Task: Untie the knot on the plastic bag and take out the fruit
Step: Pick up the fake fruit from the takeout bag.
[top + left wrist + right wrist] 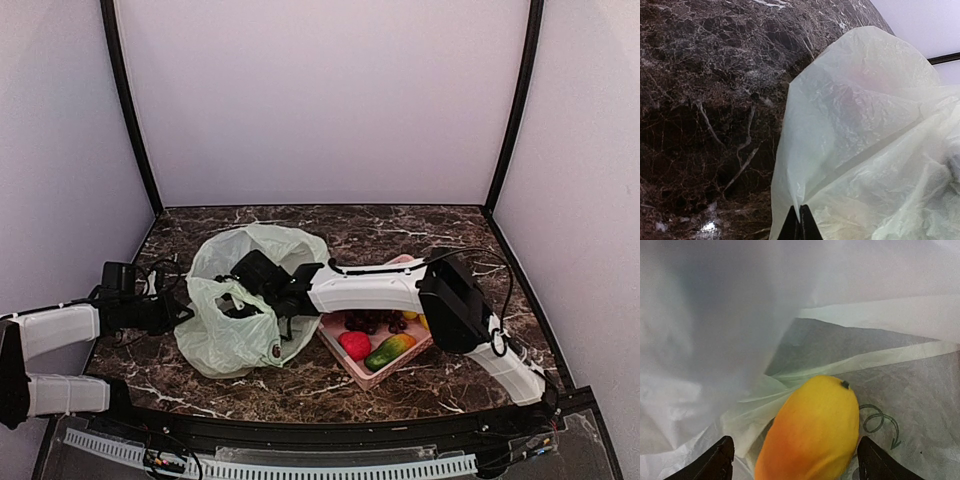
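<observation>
Yellow-orange fruit [812,430] lies inside the plastic bag [230,330], on its crinkly pale film. Right gripper [797,462] reaches into the bag mouth, fingers spread wide either side of the fruit, a gap showing on one side, not clamped. Bag sits open on the dark marble table [400,225], left of centre. Left gripper [800,227] is pinched closed on the bag's left edge, film bunched at its tips. Pink basket [365,380] just right of the bag, holding red fruit [354,344], red-green mango [390,350], dark grapes [372,322].
</observation>
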Controlling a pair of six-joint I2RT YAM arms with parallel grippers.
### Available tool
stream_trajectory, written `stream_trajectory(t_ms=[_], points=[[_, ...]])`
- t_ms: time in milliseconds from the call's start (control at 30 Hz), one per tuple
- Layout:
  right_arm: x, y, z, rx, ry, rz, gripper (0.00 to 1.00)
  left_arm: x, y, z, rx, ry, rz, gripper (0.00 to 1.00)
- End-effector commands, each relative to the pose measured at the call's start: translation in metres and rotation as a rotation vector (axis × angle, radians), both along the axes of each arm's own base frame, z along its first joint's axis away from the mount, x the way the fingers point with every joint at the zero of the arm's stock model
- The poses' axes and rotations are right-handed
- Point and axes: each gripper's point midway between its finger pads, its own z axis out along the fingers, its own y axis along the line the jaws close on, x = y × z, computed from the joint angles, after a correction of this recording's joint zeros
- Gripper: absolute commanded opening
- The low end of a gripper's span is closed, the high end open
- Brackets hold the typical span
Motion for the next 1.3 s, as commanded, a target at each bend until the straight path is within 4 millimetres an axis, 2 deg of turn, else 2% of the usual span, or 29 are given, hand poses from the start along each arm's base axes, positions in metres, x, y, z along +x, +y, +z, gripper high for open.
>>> stream_trajectory(t_ms=[0, 233, 467, 600, 767, 900, 967, 1000, 1033, 1267], points=[[-0.008, 0.006, -0.023, -0.036, -0.016, 0.043, 0.84, -0.004, -0.002, -0.004, -0.004, 0.007, -0.003, 0.01], [-0.005, 0.000, -0.042, -0.135, -0.092, 0.014, 0.86, -0.003, -0.002, -0.004, -0.002, 0.006, -0.002, 0.01], [0.003, -0.010, -0.053, -0.237, -0.183, -0.022, 0.79, 0.000, -0.001, 0.000, 0.002, -0.005, 0.000, 0.01], [0.006, -0.019, -0.055, -0.289, -0.238, -0.032, 0.68, 0.001, 0.000, 0.001, 0.007, -0.011, 0.005, 0.01], [0.005, -0.022, -0.051, -0.289, -0.231, -0.042, 0.38, 0.002, 0.000, 0.001, 0.007, -0.010, 0.006, 0.01], [0.010, -0.013, -0.018, -0.188, -0.209, -0.076, 0.17, 0.003, 0.001, 0.002, 0.010, -0.011, 0.012, 0.01], [0.016, -0.011, 0.006, -0.113, -0.186, -0.107, 0.11, 0.003, 0.001, 0.001, 0.011, -0.011, 0.016, 0.01], [0.020, -0.012, 0.017, -0.081, -0.177, -0.127, 0.10, 0.004, 0.002, 0.002, 0.013, -0.013, 0.018, 0.01], [0.025, -0.013, 0.039, -0.031, -0.179, -0.147, 0.08, 0.005, 0.002, 0.003, 0.013, -0.015, 0.019, 0.01], [0.055, -0.042, 0.120, 0.196, -0.240, -0.275, 0.08, 0.010, 0.004, 0.007, 0.023, -0.028, 0.030, 0.01]])
